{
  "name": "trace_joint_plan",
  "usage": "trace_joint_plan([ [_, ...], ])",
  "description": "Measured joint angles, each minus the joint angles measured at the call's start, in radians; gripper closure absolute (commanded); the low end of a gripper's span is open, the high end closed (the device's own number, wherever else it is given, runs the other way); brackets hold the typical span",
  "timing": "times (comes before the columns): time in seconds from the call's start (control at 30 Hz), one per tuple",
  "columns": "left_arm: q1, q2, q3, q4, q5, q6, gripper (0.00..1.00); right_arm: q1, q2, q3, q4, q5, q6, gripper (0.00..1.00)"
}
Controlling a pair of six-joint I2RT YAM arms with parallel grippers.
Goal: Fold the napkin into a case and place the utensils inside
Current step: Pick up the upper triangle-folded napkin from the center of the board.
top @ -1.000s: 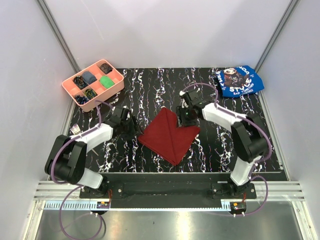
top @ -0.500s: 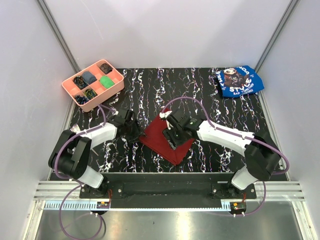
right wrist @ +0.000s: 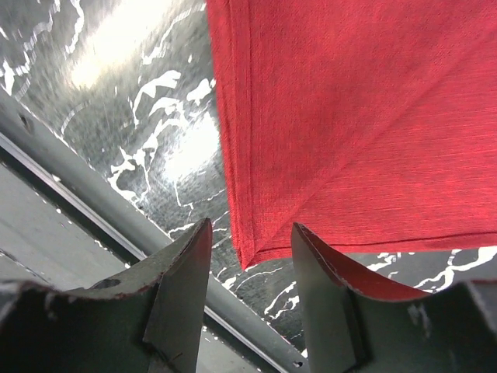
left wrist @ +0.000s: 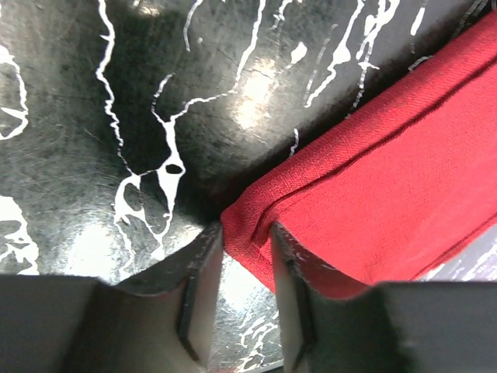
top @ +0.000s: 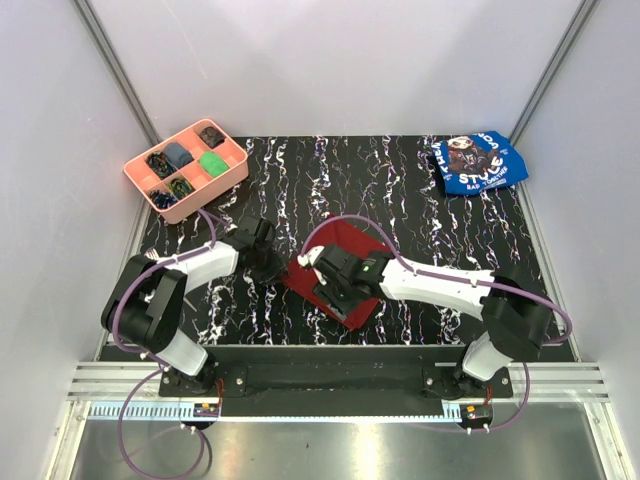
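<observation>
The dark red napkin (top: 366, 250) lies flat on the black marbled table, folded, with its corners pointing outward. My left gripper (top: 277, 270) is down at its left corner. In the left wrist view the fingertips (left wrist: 210, 237) straddle that hemmed corner of the napkin (left wrist: 388, 148), the jaws narrow but with a gap, the left gripper (left wrist: 244, 233) open. My right gripper (top: 327, 291) hovers over the near corner of the napkin (right wrist: 349, 109). The right gripper (right wrist: 250, 230) is open with the corner tip between its fingers, untouched. I cannot make out the utensils in any view.
A pink compartment tray (top: 141, 176) with small items stands at the back left. A blue printed cloth (top: 478, 162) lies at the back right. The table's front metal rail (right wrist: 70, 175) runs just below the napkin's near corner.
The right arm swept from the napkin's far right side across to its near corner. The left gripper slid right onto the left corner and its jaws narrowed.
</observation>
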Motion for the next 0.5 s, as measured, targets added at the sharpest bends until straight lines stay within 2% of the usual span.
trace_joint_plan([
  [0.07,0.0,0.01,0.01,-0.013,-0.005,0.004,0.75,0.014,0.011,-0.012,0.005,-0.001,-0.008,0.46],
  [0.3,0.0,0.015,0.022,-0.022,-0.025,0.03,0.81,0.06,0.047,-0.032,0.026,-0.002,-0.015,0.46],
  [0.5,0.0,0.023,0.035,-0.029,-0.029,0.053,0.82,0.093,0.071,-0.032,0.03,0.021,-0.013,0.46],
])
